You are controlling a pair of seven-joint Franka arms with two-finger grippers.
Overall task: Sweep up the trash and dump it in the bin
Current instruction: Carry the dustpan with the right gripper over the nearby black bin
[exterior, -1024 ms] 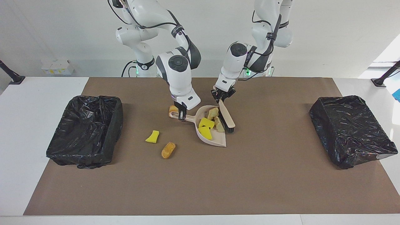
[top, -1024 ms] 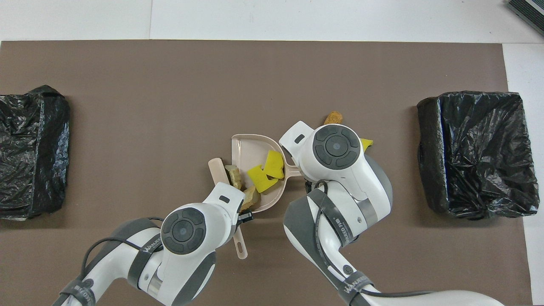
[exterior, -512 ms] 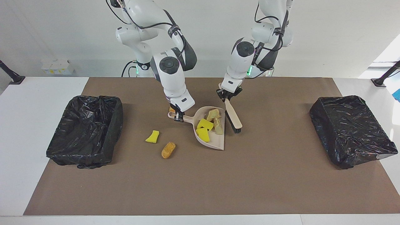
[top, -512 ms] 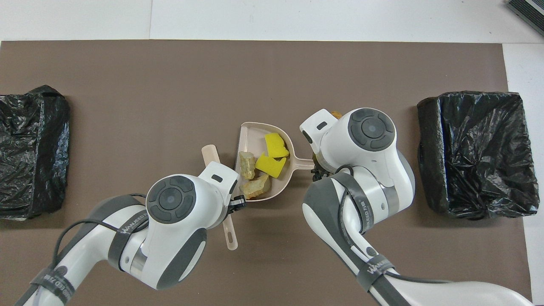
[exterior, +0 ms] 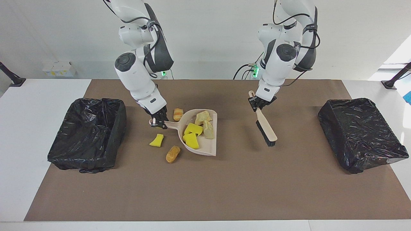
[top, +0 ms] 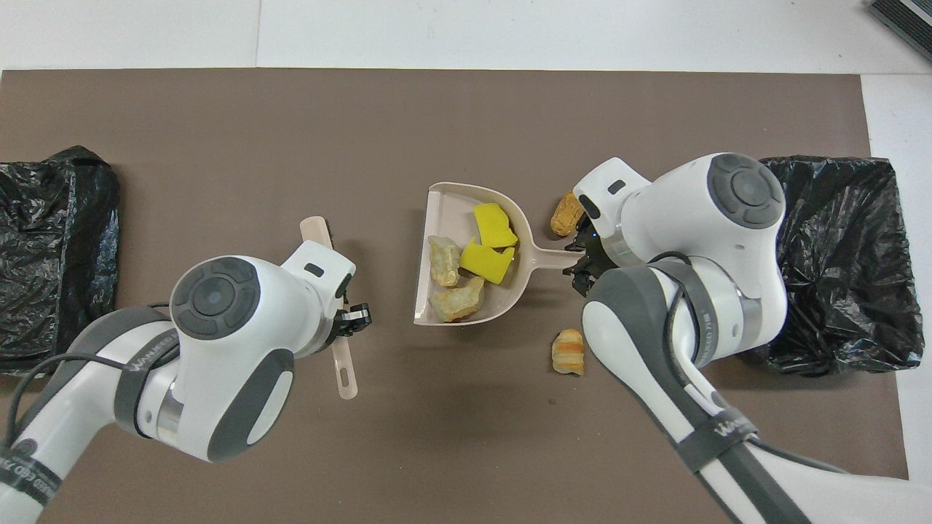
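1. Here, the croissant-like scrap (exterior: 178,114) lies on the brown mat nearer the robots than the beige dustpan (exterior: 210,149).
2. The right gripper (exterior: 158,121) is clamped on the dustpan's handle; four scraps (exterior: 196,130) lie in the pan.
3. The left gripper (exterior: 257,105), toward the left arm's end from the dustpan, is closed on the brush (exterior: 266,131).
4. Farther than the dustpan's handle lie a yellow scrap (exterior: 156,140) and a brown scrap (exterior: 173,154).

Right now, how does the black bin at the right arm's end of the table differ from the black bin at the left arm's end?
The bin at the right arm's end stands upright with its mouth open upward; the bin at the left arm's end stands upright too, but no opening shows. The dustpan with scraps and three loose scraps lie closer to the first; the brush hangs closer to the second. Both are covered in crinkled black plastic.
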